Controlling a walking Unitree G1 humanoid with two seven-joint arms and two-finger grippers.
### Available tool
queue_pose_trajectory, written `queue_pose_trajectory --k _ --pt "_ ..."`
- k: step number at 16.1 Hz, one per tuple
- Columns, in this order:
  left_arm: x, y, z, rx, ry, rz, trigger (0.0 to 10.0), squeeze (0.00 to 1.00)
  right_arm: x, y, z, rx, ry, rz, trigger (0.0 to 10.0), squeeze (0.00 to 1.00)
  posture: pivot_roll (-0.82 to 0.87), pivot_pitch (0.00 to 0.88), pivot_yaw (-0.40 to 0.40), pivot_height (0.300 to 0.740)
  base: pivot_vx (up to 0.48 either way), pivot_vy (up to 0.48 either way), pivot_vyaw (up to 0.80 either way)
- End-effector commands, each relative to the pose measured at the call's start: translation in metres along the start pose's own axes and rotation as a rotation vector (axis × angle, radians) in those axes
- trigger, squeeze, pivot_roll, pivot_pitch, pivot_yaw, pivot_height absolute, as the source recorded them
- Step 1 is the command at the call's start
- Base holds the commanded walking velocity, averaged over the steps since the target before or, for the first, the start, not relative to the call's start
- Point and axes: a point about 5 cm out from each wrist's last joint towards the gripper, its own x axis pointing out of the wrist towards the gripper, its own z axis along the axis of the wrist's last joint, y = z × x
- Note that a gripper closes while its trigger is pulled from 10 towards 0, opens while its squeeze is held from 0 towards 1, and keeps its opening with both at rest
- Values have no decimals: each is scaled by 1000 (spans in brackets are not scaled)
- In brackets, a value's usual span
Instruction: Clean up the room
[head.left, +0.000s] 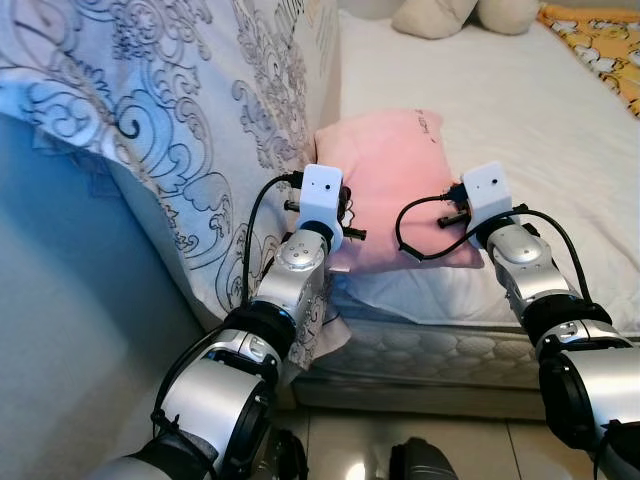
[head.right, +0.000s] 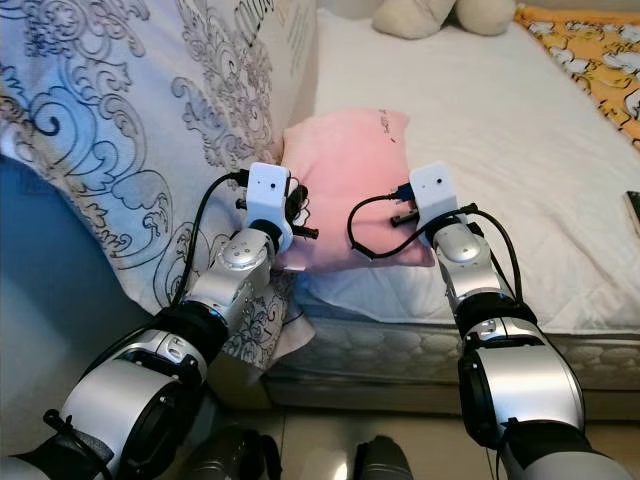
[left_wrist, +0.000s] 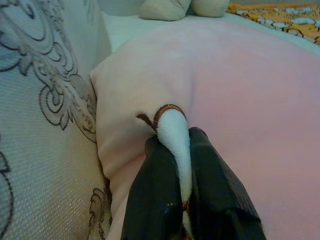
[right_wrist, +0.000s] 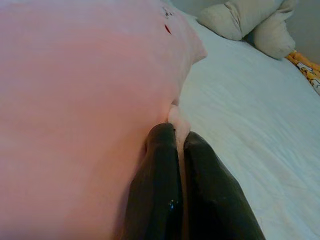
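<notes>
A white-sheeted bed (head.left: 500, 110) carries a soft pink square pillow (head.left: 385, 160) at its near edge, beside a grey swirl-patterned quilt (head.left: 150, 110). The left gripper (left_wrist: 172, 165) pinches the pillow's white tab; the right gripper (right_wrist: 177, 150) clamps its opposite edge. Cream cushions (head.left: 450, 15) are cut off.

Small dark stitched marks sit near the pink pillow's (head.left: 385, 160) top corner, too tiny to read.

Soft even daylight, sharp head views, dim bluish wrist views
</notes>
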Motion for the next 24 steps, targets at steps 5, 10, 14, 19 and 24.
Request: queue_pose_trajectory --k 5,10,14,19,24 --pt "-1 -32 11 -37 -79 -35 10000 0 -3 -31 19 24 -123 -167 10000 20 -126 47 36 703 0 0 0" --pt "-33 -19 57 -4 -316 -115 10000 0 -51 -20 35 82 -384 -332 10000 12 -138 0 26 703 0 0 0" --pt "-53 -18 50 -35 -279 -194 10000 0 -91 3 35 140 -391 -421 10000 12 -183 0 66 703 0 -117 0" --pt "-45 -20 51 12 -254 -233 10000 0 -82 1 30 143 -323 -414 10000 12 -190 0 79 703 0 -458 0" --pt "-40 -17 48 12 -224 -217 10000 0 -82 2 31 130 -309 -385 10000 12 -189 0 80 703 111 -420 0"
